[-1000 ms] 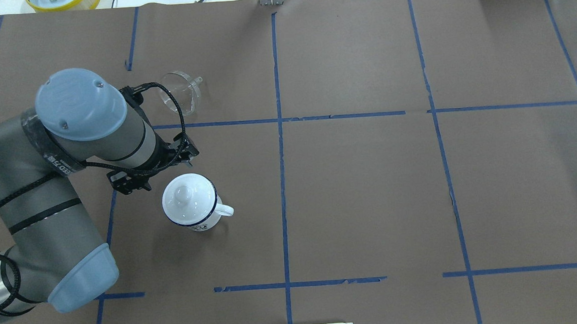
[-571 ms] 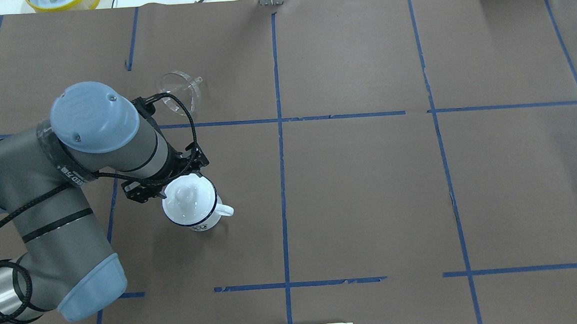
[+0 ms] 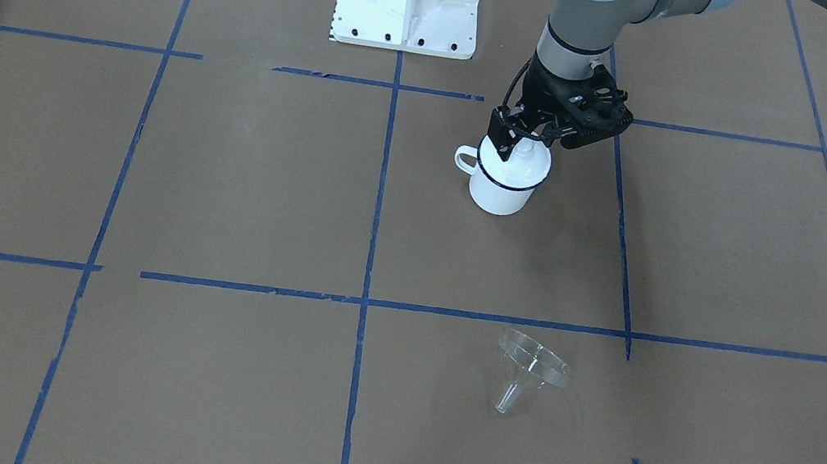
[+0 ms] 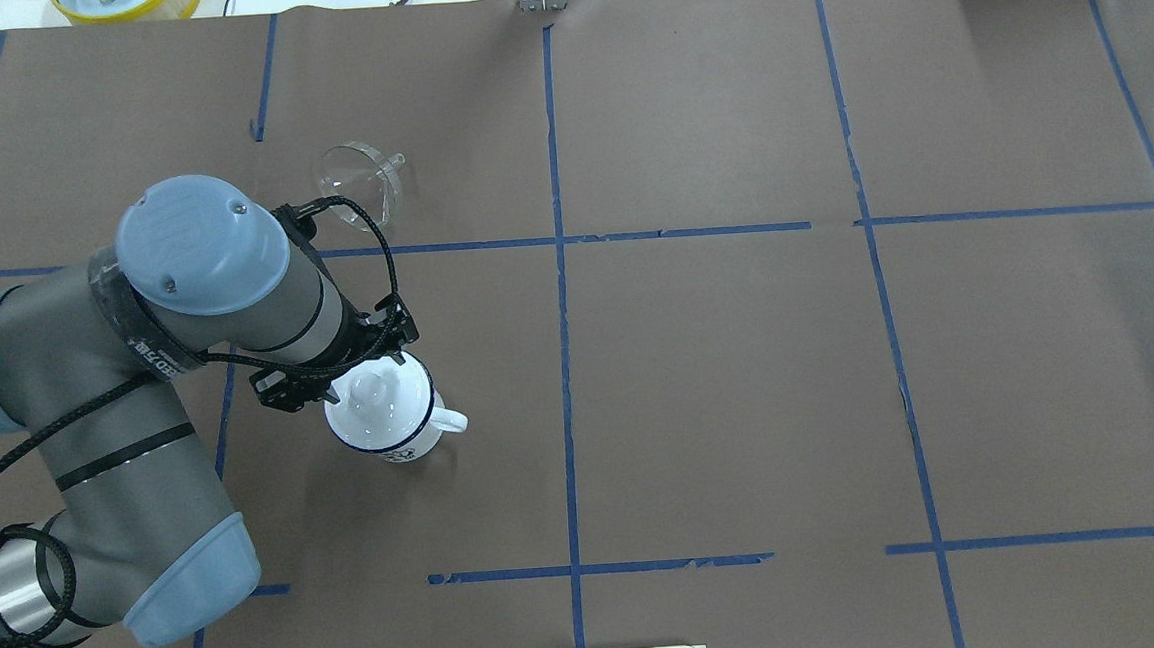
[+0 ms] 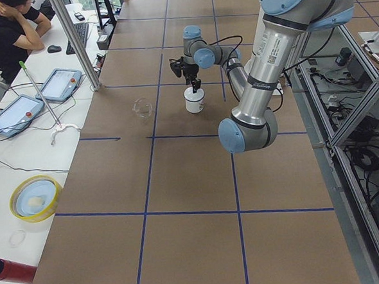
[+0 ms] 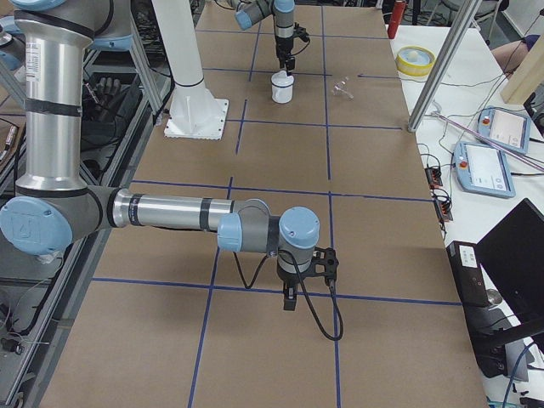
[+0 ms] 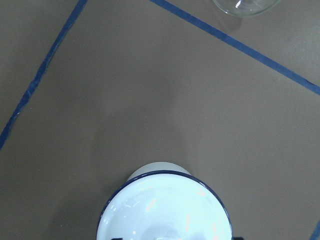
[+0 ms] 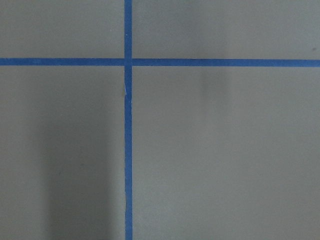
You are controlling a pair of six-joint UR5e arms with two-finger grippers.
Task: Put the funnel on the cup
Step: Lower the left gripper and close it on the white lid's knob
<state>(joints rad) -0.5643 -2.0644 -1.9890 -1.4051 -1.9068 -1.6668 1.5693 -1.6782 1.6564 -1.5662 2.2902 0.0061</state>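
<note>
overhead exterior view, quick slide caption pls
Left gripper open above the knobbed lid on the white enamel mug; clear funnel lies apart.

The cup point(image 4: 404, 443) mouth is blocked by a white knobbed lid point(image 4: 382, 406) with the left gripper point(image 3: 520, 143) directly over it (jaws spread to either side), while the funnel point(image 4: 360, 182), well apart, lies approachable from all sides.

Surface point(image 4: 740, 374): brown paper sheet, slightly creased, gridded with blue tape lines point(image 4: 569, 415). Along one long edge of the surface: white bench point(image 5: 11, 172) carrying two tablet-style pendants point(image 5: 58, 84), a keyboard point(image 5: 80, 34), loose cables, a yellow bowl point(image 5: 35, 198), a red cylinder point(image 5: 11, 270). Aluminium post point(image 5: 77, 46) stands at that same edge. Seated person in black point(image 5: 6, 31) at the bench, off the surface's corner. Opposite long edge: aluminium frame point(image 5: 358, 115) holding cabling. Light even, shadows soft
</note>
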